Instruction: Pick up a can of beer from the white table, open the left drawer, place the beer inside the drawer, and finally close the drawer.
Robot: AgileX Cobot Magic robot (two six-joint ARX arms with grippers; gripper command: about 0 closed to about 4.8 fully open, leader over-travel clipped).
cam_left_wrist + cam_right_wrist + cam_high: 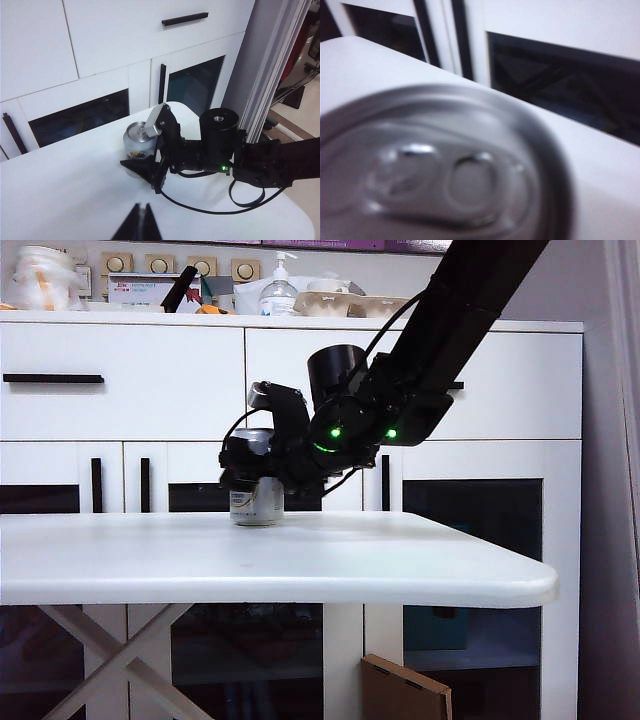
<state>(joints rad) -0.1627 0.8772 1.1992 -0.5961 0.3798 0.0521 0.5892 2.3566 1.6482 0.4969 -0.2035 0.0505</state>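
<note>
the can of beer (257, 502) stands upright on the white desk (300, 560), toward its far edge, in front of the white cabinet (500, 400). the right tool (150, 150) has its fingers on either side of the can, one finger (159, 120) showing at the rim and the other low beside the body, coming in from the can's side so the can stays standing while it is taken. its jaws look parted around the can; whether they already press on it cannot be told, and the can rests on the desk. the right wrist view is filled by the blurred can top, which suggests the can sits right between the jaws. the left tool (140, 222) hangs well back from the can, nearer the robot, its tips pressed together and holding nothing, likely kept free for the drawer. the drawer (120, 380), above and left of the can, is closed, its black bar handle (53, 378) untouched.
</note>
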